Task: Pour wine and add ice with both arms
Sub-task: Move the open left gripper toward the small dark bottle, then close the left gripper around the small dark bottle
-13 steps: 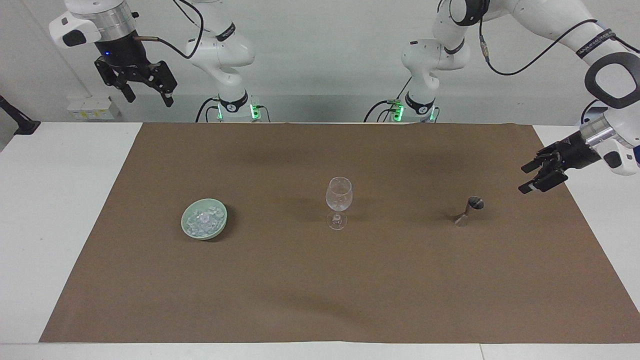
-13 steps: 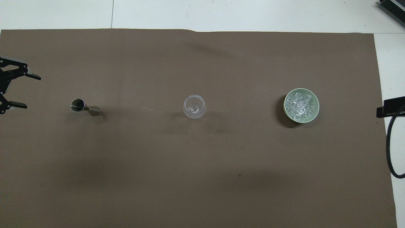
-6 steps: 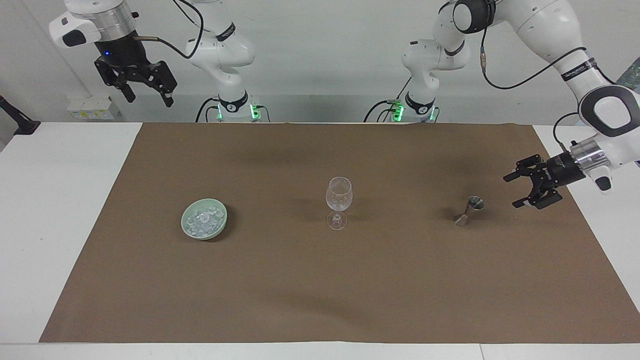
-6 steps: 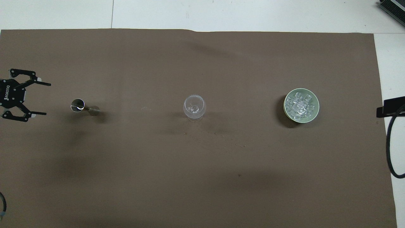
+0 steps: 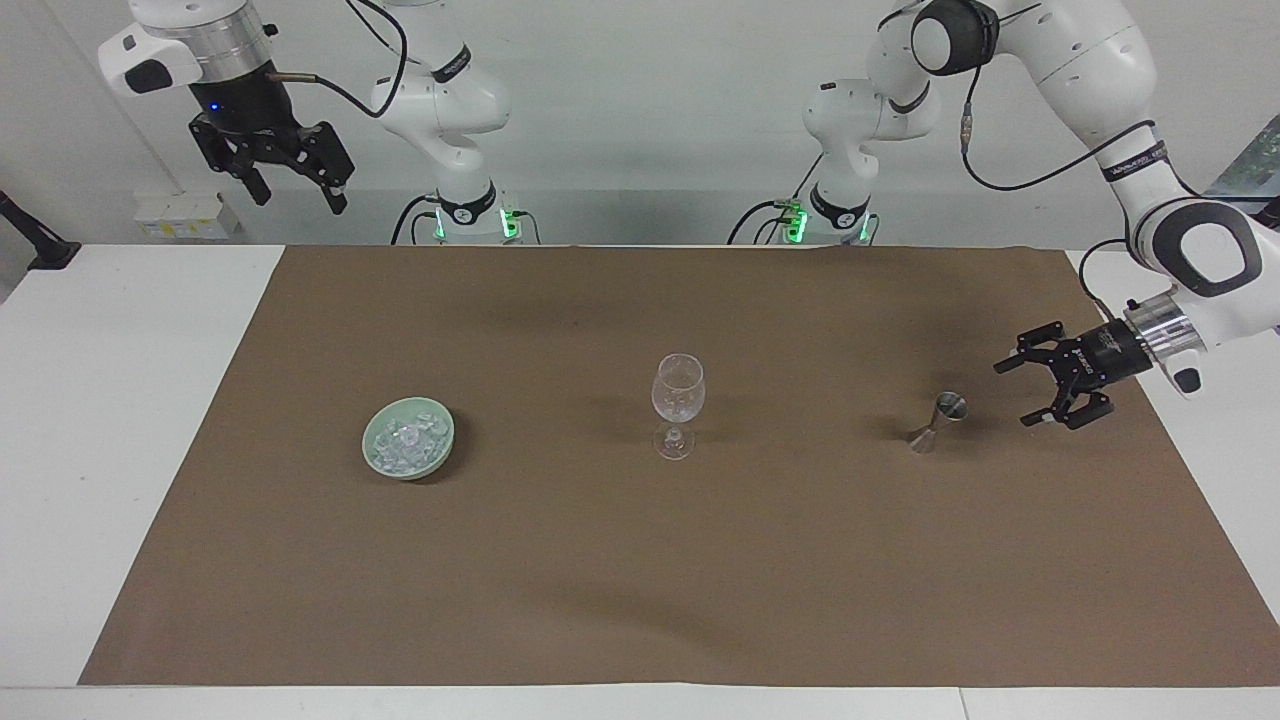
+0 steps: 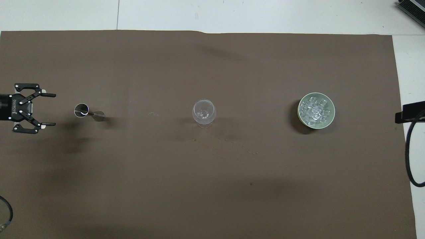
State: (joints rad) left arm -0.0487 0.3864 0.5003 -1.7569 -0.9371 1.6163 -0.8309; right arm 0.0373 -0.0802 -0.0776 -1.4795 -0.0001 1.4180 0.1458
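Observation:
A small metal jigger [image 5: 940, 420] [image 6: 84, 111] stands on the brown mat toward the left arm's end. My left gripper [image 5: 1013, 393] [image 6: 53, 110] hangs low over the mat beside the jigger. It is open, points sideways at the jigger and is a short gap away from it. A clear stemmed glass [image 5: 678, 392] [image 6: 203, 113] stands mid-mat. The ice [image 5: 405, 440] [image 6: 313, 111] fills a pale green bowl [image 5: 367, 442] [image 6: 333, 111] toward the right arm's end. My right gripper [image 5: 300, 200] waits open, high above the table's corner. The wine is out of view.
The brown mat [image 5: 640, 560] [image 6: 212, 186] covers most of the white table [image 5: 120, 400]. A black part with a cable [image 6: 410, 113] juts into the overhead view at the right arm's end. Small crumbs [image 6: 232, 144] lie on the mat near the glass.
My left gripper has dropped and swung in toward the jigger, turning level so that its open fingers face it. The right arm and the three objects have stayed put.

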